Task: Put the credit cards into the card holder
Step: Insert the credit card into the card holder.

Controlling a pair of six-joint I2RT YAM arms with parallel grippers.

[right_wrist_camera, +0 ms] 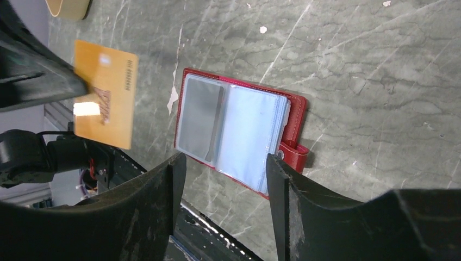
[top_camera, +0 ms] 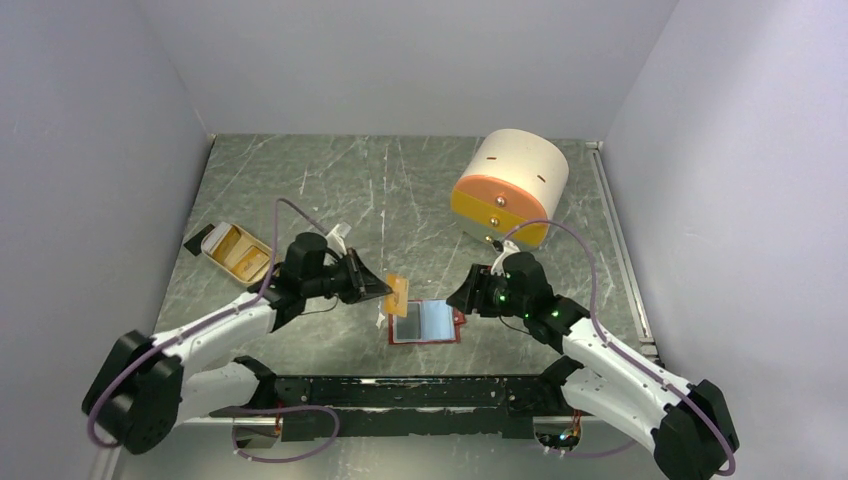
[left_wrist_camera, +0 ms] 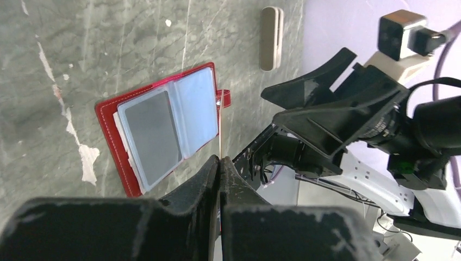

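Observation:
The card holder (top_camera: 425, 322) lies open on the table near the front edge, red with pale blue clear pockets (right_wrist_camera: 247, 133); a grey card (left_wrist_camera: 152, 133) sits in its left pocket. My left gripper (top_camera: 385, 290) is shut on an orange credit card (top_camera: 398, 293), held upright just left of and above the holder. That card (right_wrist_camera: 103, 100) shows flat in the right wrist view and only as a thin edge (left_wrist_camera: 220, 128) in the left wrist view. My right gripper (top_camera: 468, 295) hovers open at the holder's right side, nothing between its fingers (right_wrist_camera: 176, 168).
A beige oval tray (top_camera: 213, 250) holding orange cards stands at the left, with a dark flat card (top_camera: 195, 240) beside it. A big cream-and-orange cylinder (top_camera: 510, 190) stands behind the right arm. The black base rail (top_camera: 420, 395) runs along the near edge.

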